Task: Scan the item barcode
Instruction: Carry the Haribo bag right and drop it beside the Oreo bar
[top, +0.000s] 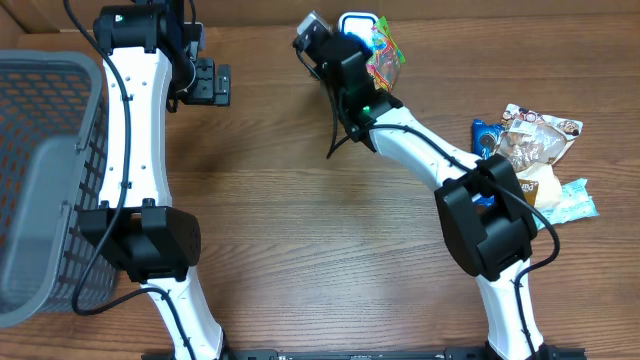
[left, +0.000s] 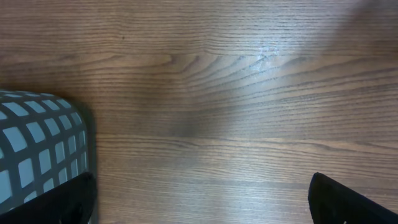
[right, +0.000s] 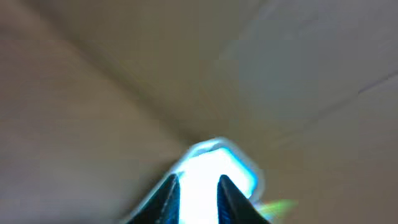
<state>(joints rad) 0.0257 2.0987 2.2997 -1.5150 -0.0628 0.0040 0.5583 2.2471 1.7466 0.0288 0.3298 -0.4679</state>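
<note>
No legible text anywhere; packets (top: 535, 140) print too small.

A brown wood-grain table (top: 300, 220) fills the scene under soft light.

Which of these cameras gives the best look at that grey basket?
The overhead view: the grey basket shows there with its mesh wall and rim, at the picture's left edge. The left wrist view catches only one mesh corner. The right wrist view, blurred, does not show it.
</note>
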